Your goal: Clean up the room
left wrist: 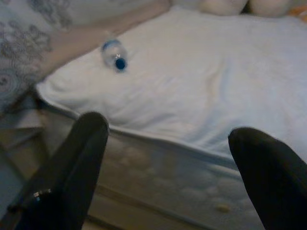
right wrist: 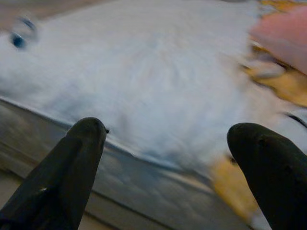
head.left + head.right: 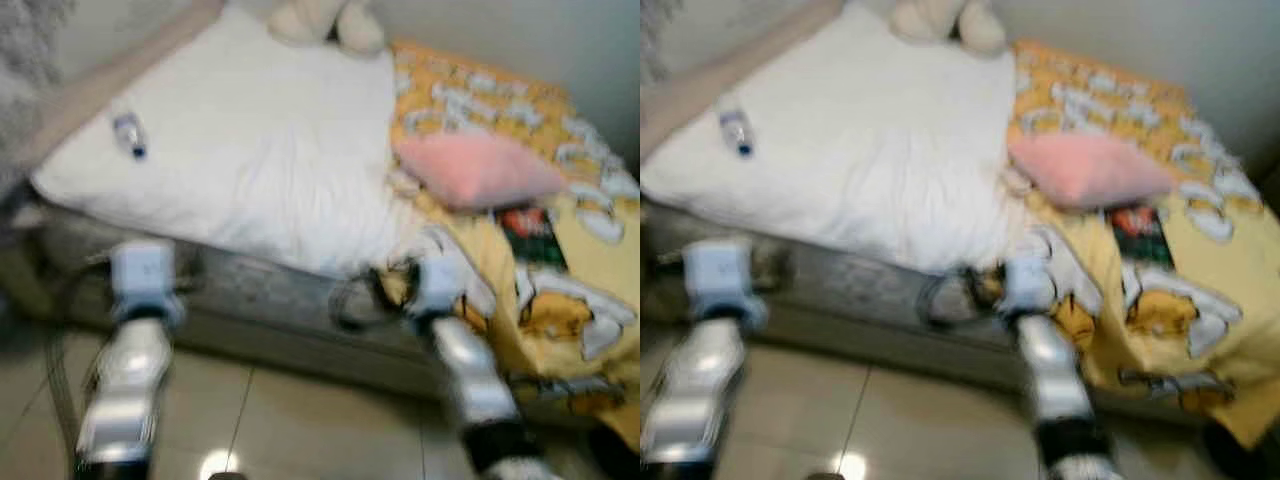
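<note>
Facing the bed (image 3: 250, 290), both spread end effectors hold nothing, with the water bottle (image 3: 129, 134) not yet collected.

1. A small clear plastic bottle with a blue cap (image 3: 129, 135) lay on its side on the white sheet near the bed's left edge.
2. A pink pillow (image 3: 478, 168) rested on the yellow patterned blanket (image 3: 560, 270) toward the bed's right side.
</note>
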{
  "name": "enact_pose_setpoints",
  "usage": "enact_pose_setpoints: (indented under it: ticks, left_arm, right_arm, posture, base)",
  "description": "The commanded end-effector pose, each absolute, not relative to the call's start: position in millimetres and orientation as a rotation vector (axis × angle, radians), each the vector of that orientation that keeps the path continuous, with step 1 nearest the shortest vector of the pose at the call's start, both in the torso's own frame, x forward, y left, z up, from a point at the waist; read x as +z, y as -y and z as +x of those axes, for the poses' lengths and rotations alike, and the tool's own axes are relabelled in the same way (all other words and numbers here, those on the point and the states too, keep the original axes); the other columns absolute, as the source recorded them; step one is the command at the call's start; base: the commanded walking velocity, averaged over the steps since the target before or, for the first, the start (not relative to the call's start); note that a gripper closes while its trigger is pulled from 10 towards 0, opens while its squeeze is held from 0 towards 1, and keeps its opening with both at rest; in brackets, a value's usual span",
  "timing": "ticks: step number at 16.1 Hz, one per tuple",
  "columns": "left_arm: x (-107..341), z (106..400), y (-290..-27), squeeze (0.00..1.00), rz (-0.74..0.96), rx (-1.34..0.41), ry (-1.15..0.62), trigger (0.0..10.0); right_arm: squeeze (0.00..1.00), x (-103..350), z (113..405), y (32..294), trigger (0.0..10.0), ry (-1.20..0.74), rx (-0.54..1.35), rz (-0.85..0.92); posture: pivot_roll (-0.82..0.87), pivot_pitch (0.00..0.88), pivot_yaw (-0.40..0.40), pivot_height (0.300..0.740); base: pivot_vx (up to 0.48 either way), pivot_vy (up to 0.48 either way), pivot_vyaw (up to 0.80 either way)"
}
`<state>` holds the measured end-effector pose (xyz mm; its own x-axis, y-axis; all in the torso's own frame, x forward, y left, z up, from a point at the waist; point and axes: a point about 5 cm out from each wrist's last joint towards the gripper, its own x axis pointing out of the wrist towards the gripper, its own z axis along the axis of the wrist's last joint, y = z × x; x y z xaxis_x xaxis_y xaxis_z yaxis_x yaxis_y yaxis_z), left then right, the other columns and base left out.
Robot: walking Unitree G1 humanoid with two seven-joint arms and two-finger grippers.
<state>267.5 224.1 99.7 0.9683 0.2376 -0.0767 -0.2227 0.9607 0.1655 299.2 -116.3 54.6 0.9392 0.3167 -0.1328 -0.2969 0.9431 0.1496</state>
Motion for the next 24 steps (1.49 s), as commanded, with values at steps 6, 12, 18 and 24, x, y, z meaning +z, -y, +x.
enact_pose_setpoints:
  ticks: [6, 12, 18, 24]
  left_arm:
    - [103, 273, -212, 0.0, 0.133, 0.198, -0.092, 10.0]
    - [104, 275, -209, 0.0, 0.128, 0.185, -0.092, 10.0]
    - [106, 279, -206, 0.0, 0.15, 0.145, -0.091, 10.0]
    - [111, 287, -200, 0.0, 0.169, 0.098, -0.071, 10.0]
  right_arm:
    - [0.58, 53, 298, 136, 10.0, -0.158, 0.273, 0.103]
    - [0.58, 51, 296, 137, 10.0, -0.158, 0.269, 0.097]
    - [0.58, 50, 295, 138, 10.0, -0.157, 0.264, 0.102]
    - [0.58, 50, 292, 141, 10.0, -0.144, 0.255, 0.1]
  posture:
    - [0.23, 0.0, -0.154, 0.74]
    - [0.22, 0.0, -0.148, 0.74]
    - [0.22, 0.0, -0.136, 0.74]
    - [0.2, 0.0, -0.125, 0.74]
  base:
    - [0.436, 0.0, 0.0]
    - [0.333, 0.328, 0.0]
    - [0.163, 0.364, 0.0]
    - [0.0, 0.469, 0.0]
